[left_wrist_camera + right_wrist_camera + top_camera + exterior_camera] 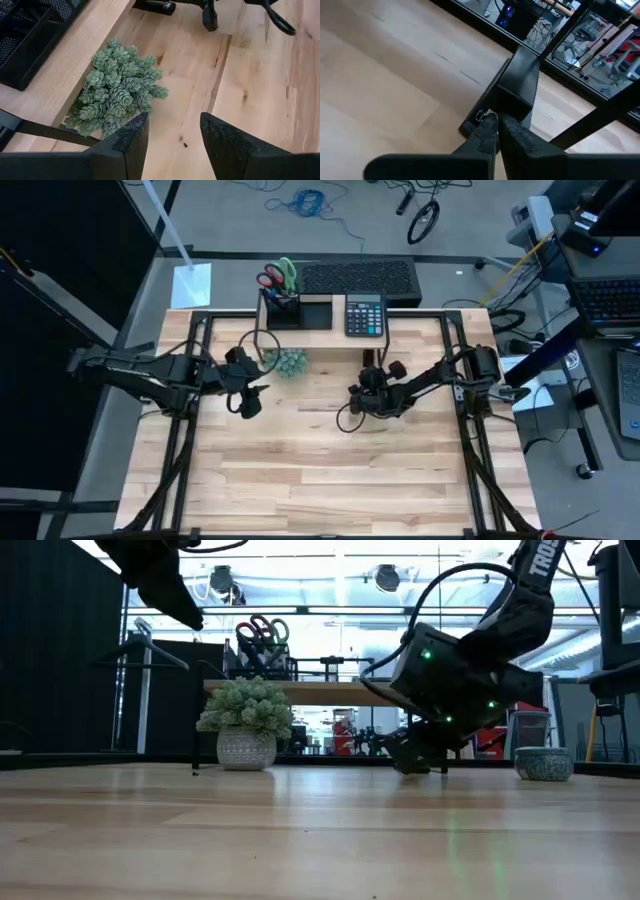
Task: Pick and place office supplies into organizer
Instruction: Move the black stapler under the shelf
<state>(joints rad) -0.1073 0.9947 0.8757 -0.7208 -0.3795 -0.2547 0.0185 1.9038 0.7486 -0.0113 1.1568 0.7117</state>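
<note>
1. The organizer sits on the light wooden riser shelf at the far edge of the table, just beside the black calculator.
2. Two pairs of scissors stand upright in its taller cup section — the red-handled scissors and the green-handled scissors, handles up. The low view shows the same handles above the shelf.
3. Slim pens also stand in that cup, too small to tell apart.
4. The left gripper hovers above the table, near the fuzzy green plant in its small pot. Its fingers are spread apart with nothing between them; bare wood shows in the gap.
5. In the left wrist view the plant lies just beyond those fingers, partly under the shelf's edge, with a black mesh corner of the organizer on the shelf above it.
6. The right gripper is low, close to the tabletop near the middle of the table, in front of the shelf.
7. In the right wrist view its fingers are pressed nearly together, their tips at a long black object, likely a stapler, that rests on the wood — whether they actually pinch it I cannot tell.
</note>
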